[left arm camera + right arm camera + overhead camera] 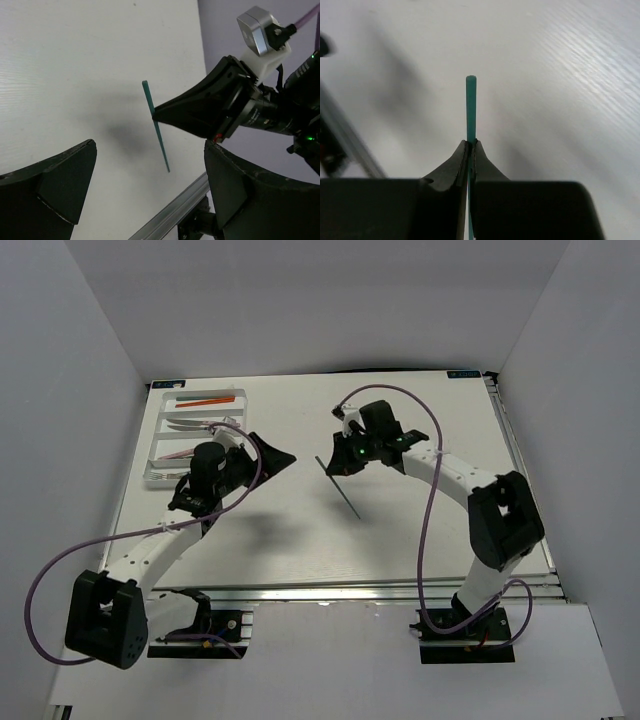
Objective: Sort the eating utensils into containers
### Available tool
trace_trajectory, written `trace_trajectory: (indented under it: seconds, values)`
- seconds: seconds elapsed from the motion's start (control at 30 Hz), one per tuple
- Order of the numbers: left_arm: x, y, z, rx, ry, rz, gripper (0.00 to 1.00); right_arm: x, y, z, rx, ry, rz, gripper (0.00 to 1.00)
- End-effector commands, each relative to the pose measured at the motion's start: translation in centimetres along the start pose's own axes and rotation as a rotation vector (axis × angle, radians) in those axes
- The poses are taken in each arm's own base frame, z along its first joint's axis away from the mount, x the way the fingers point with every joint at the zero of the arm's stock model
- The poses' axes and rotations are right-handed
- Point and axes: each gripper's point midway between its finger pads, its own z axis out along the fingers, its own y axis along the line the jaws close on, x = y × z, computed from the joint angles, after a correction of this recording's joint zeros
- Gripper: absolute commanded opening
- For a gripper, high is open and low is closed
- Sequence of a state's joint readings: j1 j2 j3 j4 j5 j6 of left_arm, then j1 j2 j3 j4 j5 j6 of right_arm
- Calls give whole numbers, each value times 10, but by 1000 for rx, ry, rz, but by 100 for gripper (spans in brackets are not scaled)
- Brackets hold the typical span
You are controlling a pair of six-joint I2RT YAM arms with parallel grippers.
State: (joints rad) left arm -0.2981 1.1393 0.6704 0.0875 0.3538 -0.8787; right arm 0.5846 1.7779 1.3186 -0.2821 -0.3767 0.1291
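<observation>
1. Writing: two small blue labels (pixel 165 383) on the far edge of the table (pixel 300 550), text too small to read.
2. Counts: one green chopstick (pixel 340 490). At least one red chopstick (pixel 200 400) lies in the far slot of the white tray (pixel 150 445). Silver cutlery (pixel 185 425) sits in the next slots, count unclear.
3. Right gripper (pixel 470 145): jaws clamped tight on the green chopstick. A short stub pokes out ahead of the tips, the longer part trails below.
4. Chopstick axis: diagonal in the top view, far-left to near-right.
5. Left gripper (pixel 150 200): wide open, holding nothing. The tray is just to its left, the held chopstick straight ahead of it.
</observation>
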Motion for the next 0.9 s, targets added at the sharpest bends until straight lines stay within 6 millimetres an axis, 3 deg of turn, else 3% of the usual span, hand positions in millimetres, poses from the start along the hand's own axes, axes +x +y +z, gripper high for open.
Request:
trace_trajectory:
  seconds: [0.0,0.03,0.13,0.37,0.4,0.5,0.53,0.6,0.63,0.7,0.83,0.87]
  values:
    - [-12,-31,6,122,-58,-2,96,-13,57,-15,-304,-89,39,0]
    - [-11,-30,8,117,-53,-12,96,-7,65,-18,-348,-85,81,0]
    - [-5,-29,17,129,-24,-41,95,-19,88,-29,-453,-142,69,0]
    - [16,-34,36,153,41,-49,83,-33,111,-38,-499,-175,41,0]
    - [20,-30,40,141,53,-56,76,-35,112,-38,-503,-185,38,0]
    - [26,-31,44,151,69,-69,66,-39,116,-34,-510,-184,39,0]
    - [28,-35,46,165,70,-67,51,-40,115,-32,-506,-185,41,0]
    - [27,-41,47,183,72,-80,34,-43,114,-27,-503,-186,57,0]
    - [27,-43,49,190,73,-82,15,-45,113,-25,-496,-190,64,0]
    - [22,-47,50,195,63,-87,0,-48,111,-22,-489,-191,85,0]
    - [16,-38,52,118,37,-99,0,-54,104,-21,-449,-210,124,0]
    - [14,-34,53,92,27,-101,0,-55,101,-22,-442,-215,133,9]
